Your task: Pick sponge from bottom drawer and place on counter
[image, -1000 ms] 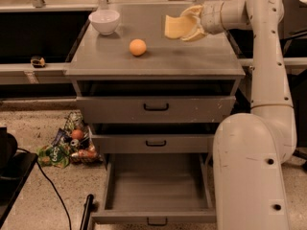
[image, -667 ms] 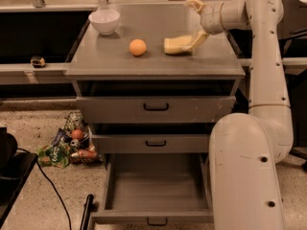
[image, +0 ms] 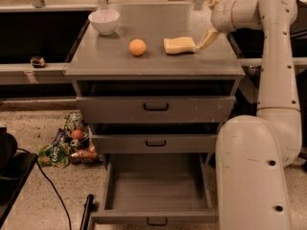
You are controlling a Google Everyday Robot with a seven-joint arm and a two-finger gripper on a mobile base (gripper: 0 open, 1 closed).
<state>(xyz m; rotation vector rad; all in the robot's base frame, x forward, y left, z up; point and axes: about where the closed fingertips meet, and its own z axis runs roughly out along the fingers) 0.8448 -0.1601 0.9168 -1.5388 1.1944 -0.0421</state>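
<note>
The pale-yellow sponge (image: pixel 179 45) lies flat on the grey counter (image: pixel 158 63), right of the orange ball (image: pixel 137 47). My gripper (image: pixel 206 17) hovers at the counter's right rear, just right of the sponge. It is open and empty, with its lower finger (image: pixel 209 37) close to the sponge's right end. The bottom drawer (image: pixel 156 213) is pulled out and shows an empty grey tray. The two upper drawers are slightly ajar.
A white bowl (image: pixel 104 20) stands at the counter's back left. Snack bags (image: pixel 67 145) lie on the floor left of the cabinet, with a black cable (image: pixel 53 190) nearby. My arm's pale body (image: pixel 254 171) fills the right foreground.
The gripper lowered the sponge from the air onto the counter, let go of it and opened, then drew back to the right.
</note>
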